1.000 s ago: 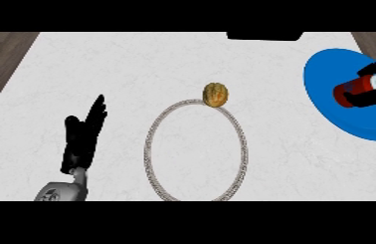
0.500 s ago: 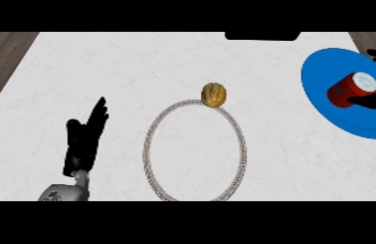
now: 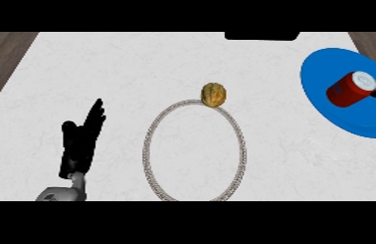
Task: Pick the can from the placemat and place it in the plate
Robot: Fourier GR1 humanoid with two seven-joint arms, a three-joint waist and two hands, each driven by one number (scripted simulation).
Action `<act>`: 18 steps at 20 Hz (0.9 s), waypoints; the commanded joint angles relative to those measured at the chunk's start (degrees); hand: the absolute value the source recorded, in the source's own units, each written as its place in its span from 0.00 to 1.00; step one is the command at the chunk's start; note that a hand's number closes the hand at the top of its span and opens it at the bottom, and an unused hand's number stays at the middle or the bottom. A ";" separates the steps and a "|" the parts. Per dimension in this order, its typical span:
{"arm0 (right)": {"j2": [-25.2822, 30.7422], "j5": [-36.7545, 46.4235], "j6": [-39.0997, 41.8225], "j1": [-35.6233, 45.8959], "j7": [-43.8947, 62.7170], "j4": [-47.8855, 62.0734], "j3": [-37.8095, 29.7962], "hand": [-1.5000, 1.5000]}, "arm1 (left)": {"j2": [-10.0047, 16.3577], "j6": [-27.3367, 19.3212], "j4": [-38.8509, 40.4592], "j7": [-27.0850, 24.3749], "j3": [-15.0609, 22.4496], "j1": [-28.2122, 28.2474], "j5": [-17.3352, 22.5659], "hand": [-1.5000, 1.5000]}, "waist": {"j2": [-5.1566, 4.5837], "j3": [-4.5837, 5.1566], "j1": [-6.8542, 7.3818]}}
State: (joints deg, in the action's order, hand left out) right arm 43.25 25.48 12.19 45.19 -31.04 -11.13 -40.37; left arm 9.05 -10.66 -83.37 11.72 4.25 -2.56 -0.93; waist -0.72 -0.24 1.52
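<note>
While the can [image 3: 351, 88] sits on the blue plate [image 3: 323, 106] at the view's right, red body tilted and white end turned to the far right, the step in hand is judged the withdrawal: the can has been put in the plate and let go. Left hand [image 3: 82, 143]: lower left on the counter [image 3: 110, 68], open, fingers straight and pointing up, resting, holding nothing, well apart from the can. Right hand [image 3: 373, 93]: only a dark sliver at the right edge, just beside the can, is taken for it; it has let go of the can and is drawing away. Placemat: pale ring at centre, nothing inside it, well apart from the plate with bare counter between. Next move, as a judgement: leave the can in the blue plate and draw the right hand away. Other items: one brown walnut-like lump [image 3: 214, 94] touching the placemat's far rim; one dark block [image 3: 260, 35] at the counter's far edge. Obstruction: the can is already in the plate, so the lump is in no one's way; the dark block is out of the way.
</note>
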 commanded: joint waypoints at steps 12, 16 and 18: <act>-1.53 -3.06 4.17 -4.89 -9.22 0.36 -0.34 0.00 | -1.17 0.10 -0.80 1.21 0.36 -0.56 -1.17 0.50 | -0.16 -0.02 0.84; -1.98 -2.79 0.51 -5.68 -9.07 0.60 0.05 0.00 | -1.69 0.02 -2.39 1.41 0.88 0.83 -1.41 0.50 | -0.20 -0.04 1.09; -2.77 -2.47 -0.85 -5.74 -7.41 0.86 0.85 0.00 | -2.84 -0.93 2.56 -0.89 0.80 -2.00 -2.76 0.50 | -0.12 0.03 0.37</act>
State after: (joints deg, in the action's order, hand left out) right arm 41.55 22.63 14.06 39.69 -39.38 -10.54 -40.35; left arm 7.46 -10.83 -82.82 12.46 4.65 -4.09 -2.70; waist -0.87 -0.24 2.08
